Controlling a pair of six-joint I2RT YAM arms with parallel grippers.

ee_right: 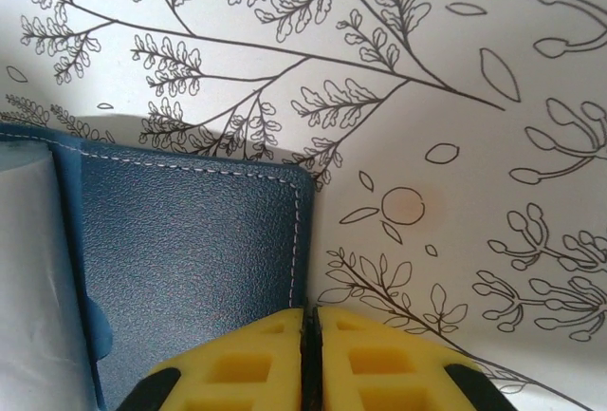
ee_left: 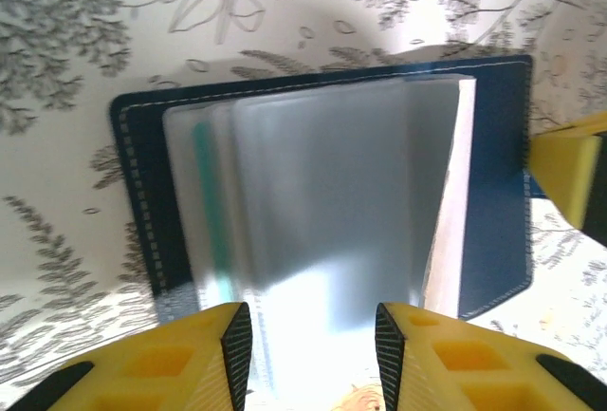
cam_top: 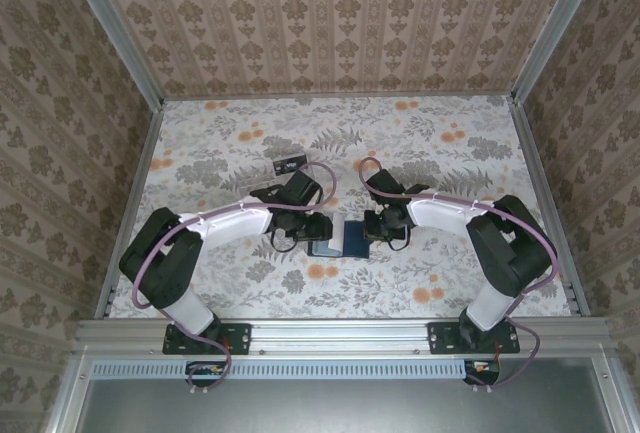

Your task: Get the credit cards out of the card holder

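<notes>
Flowered table [cam_top: 230, 143], clear sleeves [ee_left: 332, 193] of card holder [ee_left: 495, 145] being shown at left wrist, left gripper [ee_left: 313, 345] being held spread, right gripper [ee_right: 309, 349] being pressed together.

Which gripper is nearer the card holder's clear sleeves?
Left. The left gripper, fingers open, sits right at the edge of the clear sleeves. The right gripper, fingers shut, is off to the side at the outer edge of the card holder cover.
</notes>
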